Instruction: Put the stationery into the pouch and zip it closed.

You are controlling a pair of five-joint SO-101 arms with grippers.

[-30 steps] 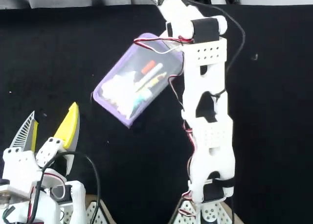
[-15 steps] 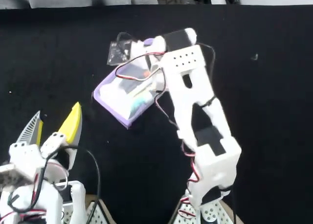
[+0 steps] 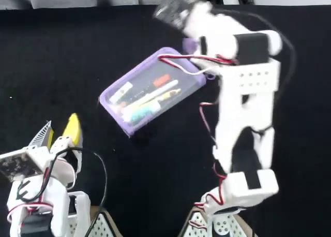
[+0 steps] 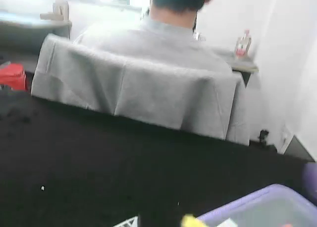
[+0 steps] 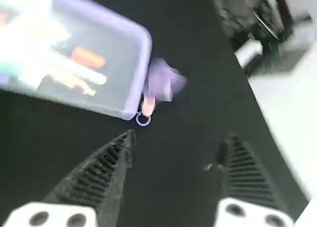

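The purple-edged clear pouch (image 3: 150, 92) lies slantwise on the black table, with pens and other stationery (image 3: 147, 98) showing inside it. Its zip pull ring (image 5: 143, 119) and a purple tab (image 5: 163, 83) sit at the end nearest the right arm (image 3: 243, 92). My right gripper (image 5: 176, 142) hangs open just short of that end, with nothing between its fingers. My left gripper (image 3: 58, 133) stands open at the near left of the table, apart from the pouch, its yellow finger (image 3: 72, 129) upward. The pouch's corner (image 4: 267, 207) shows beyond its tips.
The black table top (image 3: 62, 50) stretches wide to the left and far side of the pouch. A grey cloth-covered chair back (image 4: 138, 88) stands behind the table's far edge. The arm bases (image 3: 222, 221) sit at the near edge.
The right arm swept left over the pouch, then drew back to the right. The pouch now lies flatter, with its far end farther right. The left gripper has sunk a little lower.
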